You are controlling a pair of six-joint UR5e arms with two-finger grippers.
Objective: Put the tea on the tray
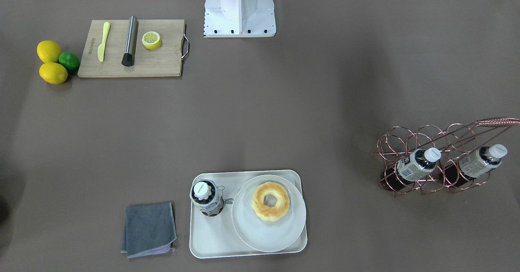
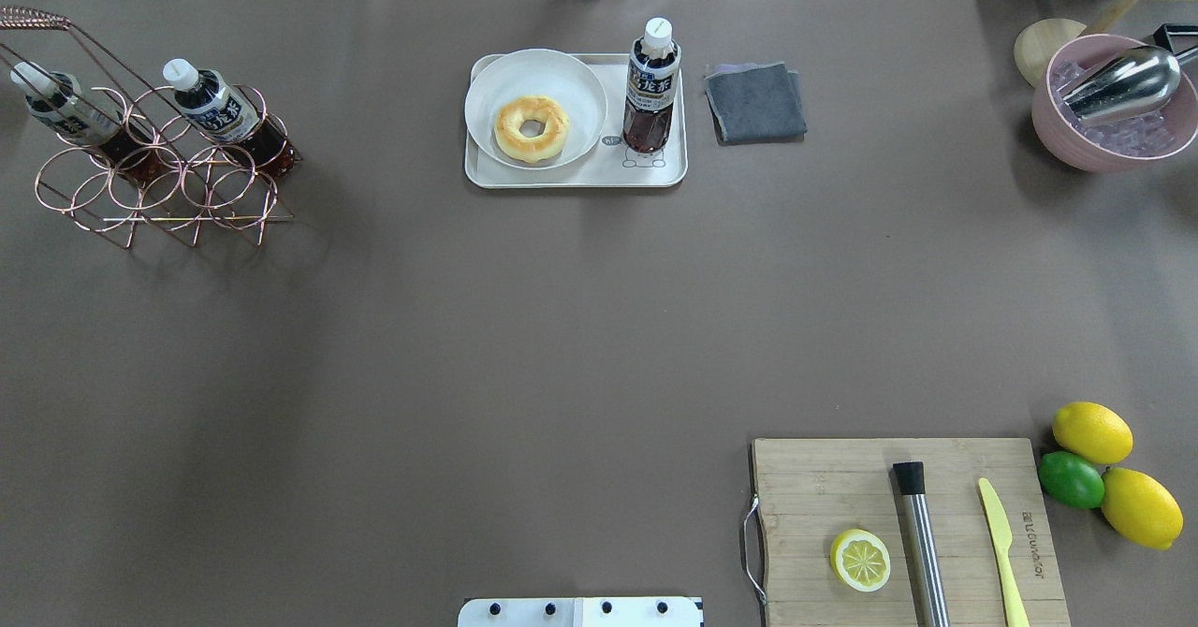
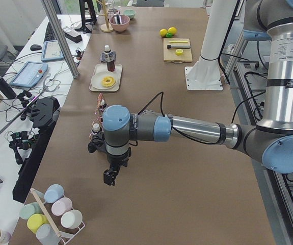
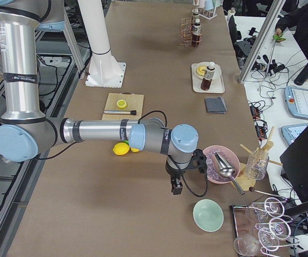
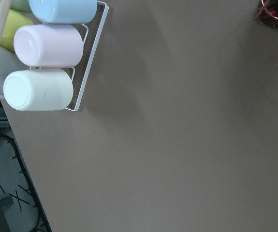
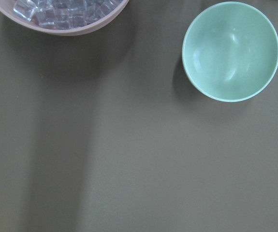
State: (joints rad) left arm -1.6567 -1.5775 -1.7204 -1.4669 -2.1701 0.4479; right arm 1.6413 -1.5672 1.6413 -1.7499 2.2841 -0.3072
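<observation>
One tea bottle (image 1: 207,199) stands upright on the cream tray (image 1: 211,239), beside the round plate; the overhead view shows the bottle (image 2: 651,84) at the right end of the tray (image 2: 571,178). Two more tea bottles (image 2: 220,112) (image 2: 65,112) lean in a copper wire rack (image 1: 406,138). My left gripper (image 3: 110,176) hangs over bare table next to the rack, far from the tray. My right gripper (image 4: 176,187) hangs near the pink ice bowl. Both show only in the side views, so I cannot tell whether they are open or shut.
A donut (image 2: 532,127) lies on the white plate (image 2: 580,84). A grey cloth (image 2: 754,101) lies beside the tray. A cutting board (image 2: 824,487) holds a lemon half, metal muddler and yellow knife. Lemons and a lime (image 2: 1071,479), a pink ice bowl (image 2: 1114,154), a green bowl (image 6: 230,50) and a mug rack (image 5: 47,46) sit near the table's ends.
</observation>
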